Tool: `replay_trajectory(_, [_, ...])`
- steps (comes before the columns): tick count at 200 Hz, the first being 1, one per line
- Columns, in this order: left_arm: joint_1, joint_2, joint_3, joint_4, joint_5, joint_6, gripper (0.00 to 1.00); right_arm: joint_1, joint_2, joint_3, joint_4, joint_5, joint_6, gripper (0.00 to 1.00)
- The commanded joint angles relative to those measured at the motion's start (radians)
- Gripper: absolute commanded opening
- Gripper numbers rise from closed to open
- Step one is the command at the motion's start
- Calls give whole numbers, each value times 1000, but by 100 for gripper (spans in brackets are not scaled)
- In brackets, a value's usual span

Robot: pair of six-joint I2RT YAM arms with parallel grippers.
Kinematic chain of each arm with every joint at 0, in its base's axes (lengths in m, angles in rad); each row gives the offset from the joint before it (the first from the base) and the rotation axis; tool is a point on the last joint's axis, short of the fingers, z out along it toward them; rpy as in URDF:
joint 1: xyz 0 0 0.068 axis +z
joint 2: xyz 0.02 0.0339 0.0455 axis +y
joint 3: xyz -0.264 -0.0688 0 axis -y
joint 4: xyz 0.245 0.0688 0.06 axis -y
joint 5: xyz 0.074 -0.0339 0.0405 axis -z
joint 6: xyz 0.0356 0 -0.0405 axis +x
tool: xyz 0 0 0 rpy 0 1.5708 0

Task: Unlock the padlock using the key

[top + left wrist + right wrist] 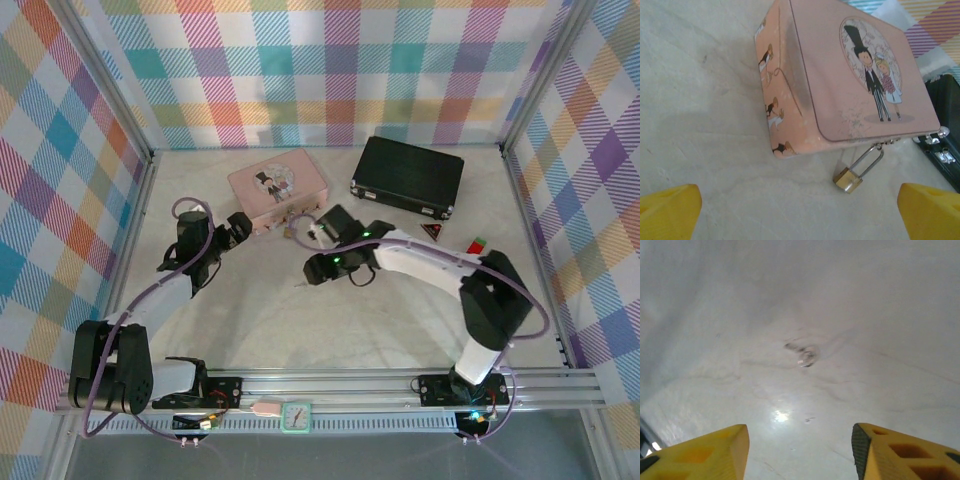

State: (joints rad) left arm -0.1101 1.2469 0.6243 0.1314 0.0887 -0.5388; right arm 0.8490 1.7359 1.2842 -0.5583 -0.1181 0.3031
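A tiny brass padlock (pixel 847 179) lies on the table, its silver shackle hooked through the clasp of the pink box (pixel 840 75). From above, the padlock (pixel 290 230) sits at the front edge of the pink box (pixel 277 187). My left gripper (pixel 800 215) is open, a little short of the padlock, nothing between its fingers; from above the left gripper (pixel 240 228) is just left of the padlock. A small silver key (pixel 803 355) lies flat on the table ahead of my right gripper (pixel 800 450), which is open and holds nothing. From above the right gripper (pixel 312 270) hovers by the key (pixel 300 283).
A black case (pixel 408 176) lies at the back right, its edge showing as the black case (pixel 945 130) beside the pink box. A small dark triangle (pixel 433 232) and a red-green block (pixel 478 243) lie to the right. Checkered walls enclose the table.
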Motion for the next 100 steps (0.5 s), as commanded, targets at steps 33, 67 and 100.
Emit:
replay_trajectory(33, [-8,-29,-23,-3,8,-27,100,69,179,145,-83,41,55,47])
replay_trajectory(67, [-7,-37,-27,1,6,-29,100,74,257,177,-57,161,150,37])
replay_trajectory(100, [-8,-48,-35,6,8,-33,100,73,293,184,-32,175,193,31])
